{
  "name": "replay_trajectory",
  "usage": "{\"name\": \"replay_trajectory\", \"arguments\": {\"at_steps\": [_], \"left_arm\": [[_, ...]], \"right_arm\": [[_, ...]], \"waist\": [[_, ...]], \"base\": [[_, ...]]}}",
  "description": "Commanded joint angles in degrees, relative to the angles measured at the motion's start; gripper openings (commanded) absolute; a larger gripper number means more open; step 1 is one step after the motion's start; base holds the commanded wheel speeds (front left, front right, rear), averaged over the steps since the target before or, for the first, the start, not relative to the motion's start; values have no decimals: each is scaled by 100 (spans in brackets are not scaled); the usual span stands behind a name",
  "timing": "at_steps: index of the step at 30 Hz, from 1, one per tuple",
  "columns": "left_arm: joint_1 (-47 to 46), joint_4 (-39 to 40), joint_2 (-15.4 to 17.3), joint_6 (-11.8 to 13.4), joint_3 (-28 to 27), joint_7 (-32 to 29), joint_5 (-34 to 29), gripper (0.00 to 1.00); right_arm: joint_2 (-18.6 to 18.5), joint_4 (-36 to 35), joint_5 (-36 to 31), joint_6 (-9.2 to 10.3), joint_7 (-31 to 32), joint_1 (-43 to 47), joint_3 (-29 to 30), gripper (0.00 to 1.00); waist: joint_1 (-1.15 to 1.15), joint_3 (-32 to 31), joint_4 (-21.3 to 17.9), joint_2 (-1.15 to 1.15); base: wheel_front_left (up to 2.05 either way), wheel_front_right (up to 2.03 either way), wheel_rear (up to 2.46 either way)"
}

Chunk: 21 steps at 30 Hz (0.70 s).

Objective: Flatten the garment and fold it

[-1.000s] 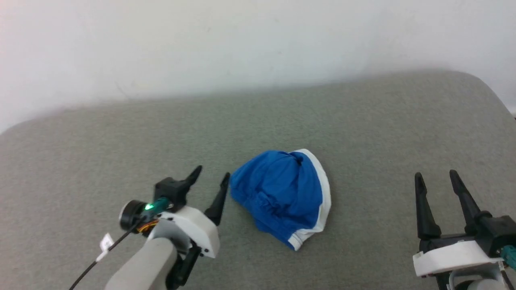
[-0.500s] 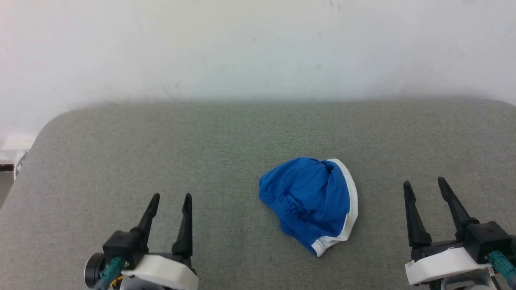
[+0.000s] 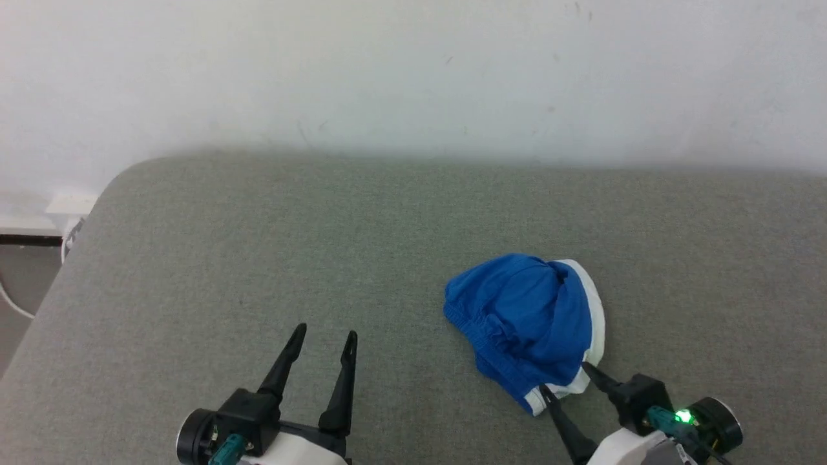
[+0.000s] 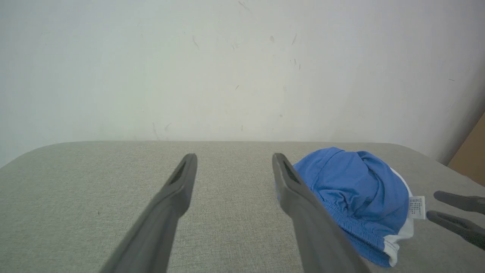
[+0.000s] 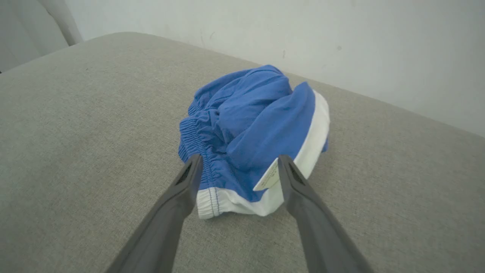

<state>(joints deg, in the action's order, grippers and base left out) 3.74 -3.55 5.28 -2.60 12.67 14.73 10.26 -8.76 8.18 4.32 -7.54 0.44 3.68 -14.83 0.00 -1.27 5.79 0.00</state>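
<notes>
**Right gripper spread at the near edge of the bunched garment**

The right gripper [image 3: 563, 378] has its two dark fingers apart and nothing between them is pinched. Its tips stand on either side of the nearest corner of the garment [image 3: 526, 316]. In the right wrist view one tip is at the gathered blue hem and the other is just beside a small white label [image 5: 268, 176]. I cannot tell whether the tips actually touch the cloth. The gripper's pale body is cut off by the bottom edge of the head view, where a green light glows on it.

Just beyond these fingertips the garment lies in a rounded heap on the grey cloth-covered bench [image 3: 258, 245]. Blue fabric is folded over itself, and the broad white trim [image 3: 597, 316] curves along the heap's right side and round to the near corner. The folds hide the leg openings and the underside. The print on the label is too small to read.

The left gripper [image 3: 325, 332] is well apart from the garment, which lies ahead of it and to its right. Its fingers are also spread, with only bare bench between them. Its base runs off the bottom of the head view.

Behind everything a scuffed pale wall [image 3: 387, 77] rises at the far edge of the bench. Past the bench's left corner are a strip of floor and a thin white cable, both partly cut off.
</notes>
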Motion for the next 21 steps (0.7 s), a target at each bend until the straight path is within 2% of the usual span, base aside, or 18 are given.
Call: {"name": "replay_trajectory", "arguments": {"at_steps": [1,4,9,15,16,17,21], "left_arm": [[40,-30,-27,-37,-43,27,-46,100],[-13,-78,-103,-121,-87,27,-115,100],[-139,-126,-185,-204,-100,27,-181,100],[-283,-171,-228,-253,-53,27,-178,100],[-304,-180,-231,-258,-42,27,-173,100],[-322,-190,-233,-263,-29,27,-169,100],[-389,-238,-238,-266,40,27,-119,100]], "right_arm": [[-86,-5,83,5,123,-115,-70,100],[-372,43,415,5,774,-304,-446,100],[-624,304,724,5,1404,-610,-668,100],[-600,944,722,5,1889,-844,-507,100],[-581,1027,728,5,1927,-864,-497,61],[-569,1089,736,5,1936,-882,-508,0],[-503,1177,833,5,1708,-965,-580,0]], "waist": [[0,72,128,0],[0,167,300,0],[0,394,613,0],[0,682,923,0],[0,717,960,0],[0,746,993,0],[0,781,1068,0]], "base": [[0,0,0],[0,0,0],[0,0,0],[0,0,0],[0,0,0],[0,0,0],[0,0,0]]}}
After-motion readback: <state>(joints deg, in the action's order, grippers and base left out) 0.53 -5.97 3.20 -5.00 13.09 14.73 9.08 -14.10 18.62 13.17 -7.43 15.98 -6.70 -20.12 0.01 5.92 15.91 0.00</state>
